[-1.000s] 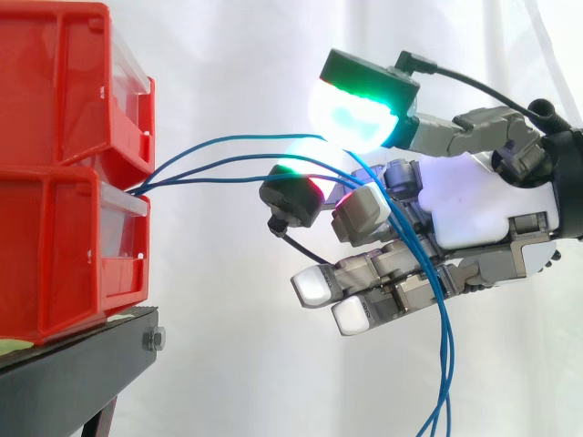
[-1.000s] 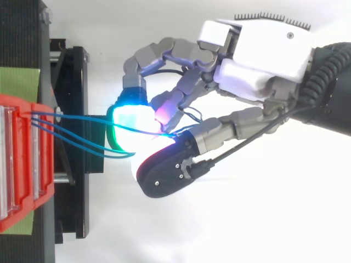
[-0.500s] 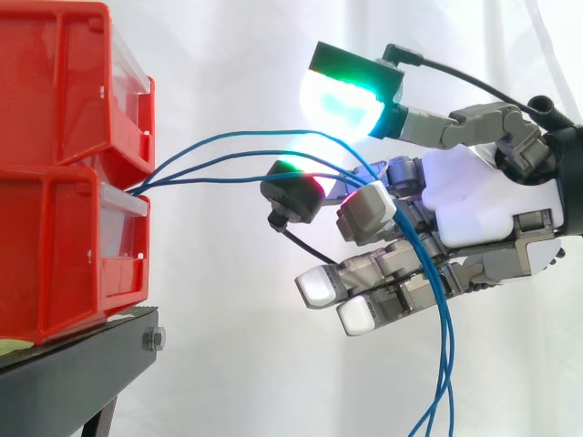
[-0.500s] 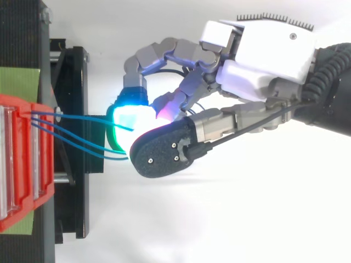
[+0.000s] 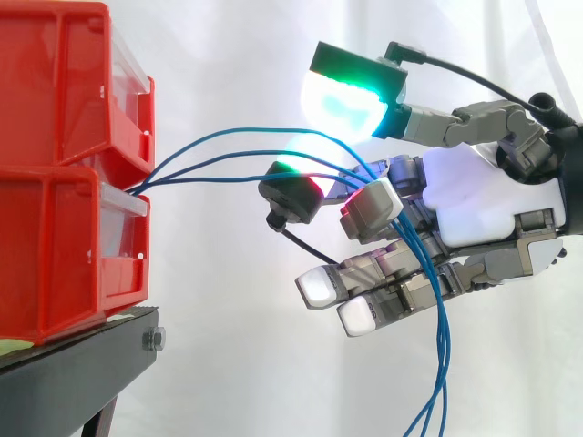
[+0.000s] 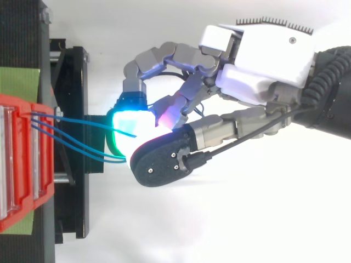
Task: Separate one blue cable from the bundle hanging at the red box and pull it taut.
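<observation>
- Against half a second ago I see hardly any change: the hand [image 5: 474,205] hangs at the same spot, right of the red boxes [image 5: 55,228].
- Side view: three blue cables [image 5: 228,178] leave the gap between the boxes, arch to the hand and drop past it.
- Top view: they cross the edge of the black stand [image 6: 71,82].
- I cannot tell whether the hand grips them.
</observation>
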Tool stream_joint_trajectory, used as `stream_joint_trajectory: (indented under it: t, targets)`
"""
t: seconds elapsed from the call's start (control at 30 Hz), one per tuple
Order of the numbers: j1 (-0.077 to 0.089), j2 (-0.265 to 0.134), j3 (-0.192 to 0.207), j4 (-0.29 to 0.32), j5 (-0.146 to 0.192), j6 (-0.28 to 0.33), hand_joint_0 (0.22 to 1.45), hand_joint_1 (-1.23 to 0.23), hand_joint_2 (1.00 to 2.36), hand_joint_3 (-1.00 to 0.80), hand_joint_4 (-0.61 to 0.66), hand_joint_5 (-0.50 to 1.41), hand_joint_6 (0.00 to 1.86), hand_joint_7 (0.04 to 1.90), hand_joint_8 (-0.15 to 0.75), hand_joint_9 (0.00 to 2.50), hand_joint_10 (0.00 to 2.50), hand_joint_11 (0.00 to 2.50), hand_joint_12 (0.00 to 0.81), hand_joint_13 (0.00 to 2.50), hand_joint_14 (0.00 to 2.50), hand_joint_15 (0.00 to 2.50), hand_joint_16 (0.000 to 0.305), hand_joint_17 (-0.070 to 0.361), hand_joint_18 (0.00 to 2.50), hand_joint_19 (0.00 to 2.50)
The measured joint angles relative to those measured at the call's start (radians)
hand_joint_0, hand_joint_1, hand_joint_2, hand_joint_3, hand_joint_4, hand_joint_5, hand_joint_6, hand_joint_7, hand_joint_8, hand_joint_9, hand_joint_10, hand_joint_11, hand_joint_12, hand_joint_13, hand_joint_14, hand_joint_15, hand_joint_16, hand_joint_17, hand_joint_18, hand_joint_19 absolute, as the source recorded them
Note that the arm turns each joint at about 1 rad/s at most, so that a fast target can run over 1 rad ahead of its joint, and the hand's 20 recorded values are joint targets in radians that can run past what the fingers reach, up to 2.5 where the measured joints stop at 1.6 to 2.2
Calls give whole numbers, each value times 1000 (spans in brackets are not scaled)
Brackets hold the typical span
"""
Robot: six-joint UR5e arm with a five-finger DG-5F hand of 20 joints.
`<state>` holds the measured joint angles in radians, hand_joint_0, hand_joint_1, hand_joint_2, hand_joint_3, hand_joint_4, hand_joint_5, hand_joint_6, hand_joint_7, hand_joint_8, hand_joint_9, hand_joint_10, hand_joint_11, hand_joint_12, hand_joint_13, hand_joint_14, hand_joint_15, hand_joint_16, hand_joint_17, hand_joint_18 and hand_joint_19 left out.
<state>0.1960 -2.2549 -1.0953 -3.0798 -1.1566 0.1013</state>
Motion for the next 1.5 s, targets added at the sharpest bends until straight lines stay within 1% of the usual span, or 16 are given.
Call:
stream_joint_trajectory:
  t: [0.07, 0.17, 0.23, 0.33, 0.4, 0.57, 0.67, 0.73, 0.8, 0.87, 0.93, 1.0, 1.2, 1.3, 1.43, 1.5]
  targets:
    - [0, 0, 0, 0, 0, 0, 554, -661, 1000, -500, 1, -122, 885, 1090, 311, 1252, 20, 1034, 382, 729, 15, 516, 49, 109, 610, 625]
    - [0, 0, 0, 0, 0, 0, 610, -643, 1000, -500, -4, -121, 881, 1139, 304, 1258, 19, 1041, 372, 725, 16, 516, 47, 106, 608, 624]
    - [0, 0, 0, 0, 0, 0, 622, -657, 1005, -448, 15, -122, 883, 1176, 315, 1257, 17, 1053, 376, 721, 17, 504, 47, 107, 609, 613]
    - [0, 0, 0, 1, 0, 0, 635, -701, 1010, -376, 56, -125, 888, 1215, 324, 1253, 16, 1070, 380, 714, 17, 503, 48, 108, 613, 615]
    - [0, 0, 0, 1, 1, 0, 655, -770, 1015, -309, 55, -136, 926, 1089, 336, 1230, 15, 1103, 382, 703, 15, 499, 49, 109, 621, 603]
    - [0, 0, 0, 2, 3, 0, 702, -843, 1018, -229, 2, -141, 936, 1164, 340, 1226, 14, 1144, 383, 701, 16, 489, 49, 110, 628, 593]
    - [0, 0, 0, 3, 3, 0, 800, -844, 1015, -297, -106, -158, 972, 1164, 335, 1234, 13, 1164, 380, 705, 16, 501, 48, 109, 620, 626]
    - [0, 0, 0, 3, 3, 0, 834, -822, 1005, -428, -124, -165, 979, 1166, 327, 1242, 13, 1193, 374, 715, 15, 509, 48, 108, 616, 633]
    - [1, 0, 0, 4, 3, 0, 793, -839, 1000, -500, -73, -169, 977, 1134, 319, 1252, 14, 1196, 373, 731, 15, 492, 48, 108, 666, 581]
    - [1, 0, 0, 4, 3, 0, 697, -814, 1000, -500, 6, -162, 969, 950, 323, 1253, 13, 1178, 375, 730, 17, 498, 48, 109, 667, 570]
    - [1, 0, 0, 4, 4, 0, 613, -755, 1000, -500, 44, -157, 956, 918, 334, 1256, 13, 1181, 382, 715, 15, 493, 49, 110, 657, 584]
    - [1, 0, 0, 3, 4, 0, 588, -714, 1000, -500, 64, -156, 939, 953, 336, 1255, 14, 1177, 386, 714, 16, 495, 50, 113, 648, 584]
    - [1, 0, 0, 3, 5, 0, 616, -663, 1000, -500, 82, -166, 934, 947, 334, 1256, 13, 1172, 389, 738, 16, 499, 50, 112, 667, 592]
    - [1, 0, 0, 3, 5, 0, 644, -643, 1000, -500, 56, -167, 937, 962, 342, 1261, 13, 1175, 389, 743, 15, 500, 50, 112, 674, 594]
    - [1, 0, 0, 3, 5, 0, 651, -723, 1016, -292, 45, -166, 960, 971, 346, 1259, 12, 1183, 389, 741, 15, 502, 50, 113, 666, 585]
    - [1, 0, 0, 3, 5, 0, 675, -755, 1020, -186, 18, -165, 964, 1030, 343, 1259, 11, 1186, 390, 740, 15, 501, 50, 112, 663, 586]
